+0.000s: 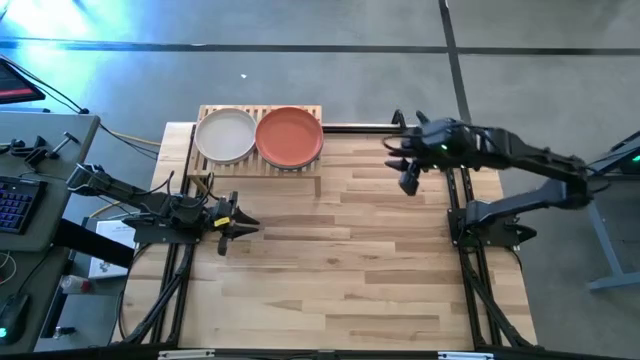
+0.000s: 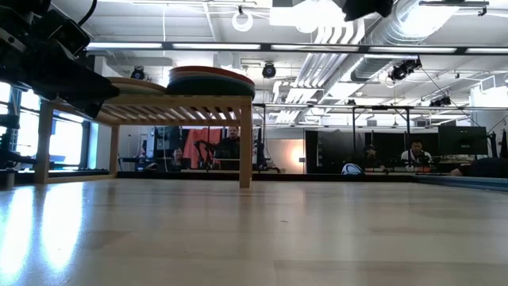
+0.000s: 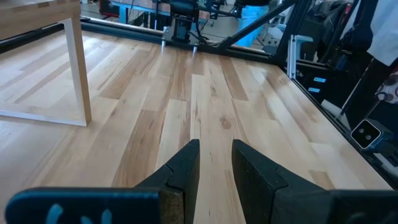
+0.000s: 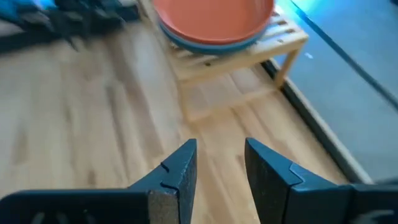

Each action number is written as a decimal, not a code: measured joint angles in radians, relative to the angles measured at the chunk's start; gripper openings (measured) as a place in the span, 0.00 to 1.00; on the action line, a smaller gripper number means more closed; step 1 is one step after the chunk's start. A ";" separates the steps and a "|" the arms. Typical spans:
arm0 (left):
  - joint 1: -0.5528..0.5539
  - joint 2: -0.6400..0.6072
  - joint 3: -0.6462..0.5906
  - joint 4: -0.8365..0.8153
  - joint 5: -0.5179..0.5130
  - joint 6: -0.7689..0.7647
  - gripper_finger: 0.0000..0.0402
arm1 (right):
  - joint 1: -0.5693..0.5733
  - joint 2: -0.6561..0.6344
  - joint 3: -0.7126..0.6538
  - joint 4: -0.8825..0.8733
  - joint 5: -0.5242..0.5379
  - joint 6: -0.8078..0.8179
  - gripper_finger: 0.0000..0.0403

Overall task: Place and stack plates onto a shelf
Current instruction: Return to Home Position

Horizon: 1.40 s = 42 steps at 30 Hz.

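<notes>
The shelf point(image 1: 300, 162) stands at the table's far edge, left of centre, and carries two plate stacks. A beige plate point(image 1: 226, 134) tops the left stack and a terracotta red plate point(image 1: 290, 135) tops the right one. The right wrist view shows the terracotta plate point(image 4: 211, 15) lying on a blue plate point(image 4: 205, 45). In the low view the right stack point(image 2: 211, 78) sits on the slatted top. My left gripper point(image 1: 243, 226) hovers low, near of the shelf's left end, open by a narrow gap point(image 3: 216, 155). My right gripper point(image 1: 408, 182) is raised right of the shelf, open and empty point(image 4: 219, 155).
Bare butcher-block tabletop point(image 1: 340, 260) stretches near and right of the shelf. A desk with a keyboard point(image 1: 15, 205) and cables stands off the table's left side. People sit at desks in the room behind point(image 2: 413, 151).
</notes>
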 joint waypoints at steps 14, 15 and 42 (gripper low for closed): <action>0.000 0.000 0.000 0.000 0.000 0.000 0.21 | 0.001 -0.425 -0.627 0.500 -0.123 -0.003 0.28; 0.000 0.000 0.000 0.000 0.000 0.000 0.21 | 0.001 -0.447 -0.675 0.549 -0.129 0.003 0.28; 0.000 -0.088 0.000 0.000 0.000 0.000 0.21 | 0.001 -0.690 -1.276 1.070 -0.195 0.179 0.28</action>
